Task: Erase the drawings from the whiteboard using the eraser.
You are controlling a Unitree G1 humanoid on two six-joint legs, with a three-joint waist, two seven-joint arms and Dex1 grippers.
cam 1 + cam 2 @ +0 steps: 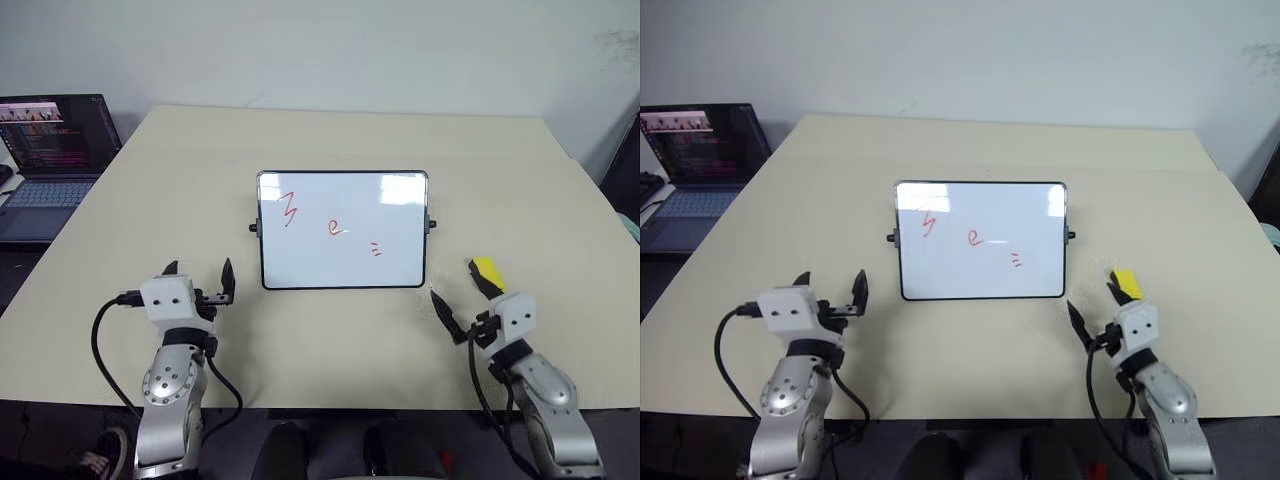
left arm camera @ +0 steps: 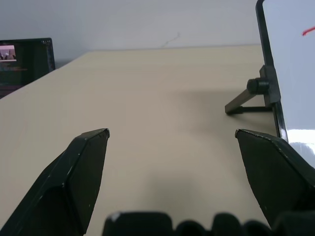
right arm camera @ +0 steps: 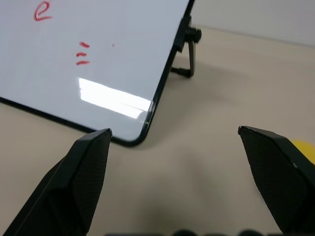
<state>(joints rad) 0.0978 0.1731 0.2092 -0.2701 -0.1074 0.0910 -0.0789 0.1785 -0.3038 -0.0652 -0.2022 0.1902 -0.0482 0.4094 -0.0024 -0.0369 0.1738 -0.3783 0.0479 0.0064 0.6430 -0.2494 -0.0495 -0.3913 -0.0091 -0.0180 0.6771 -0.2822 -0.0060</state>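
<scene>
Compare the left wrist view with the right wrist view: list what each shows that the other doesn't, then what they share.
Left wrist view alone: the laptop at the table's far side and the zigzag's red tip. Right wrist view alone: the red "e", the three dashes and a sliver of the yellow eraser. Shared: the whiteboard propped on its stand, the beige table, and each gripper's own jaws standing open and empty.

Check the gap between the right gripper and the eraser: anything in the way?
Nothing. In the left eye view the eraser lies on bare table just ahead of the open right gripper; the whiteboard stands off to the side.
</scene>
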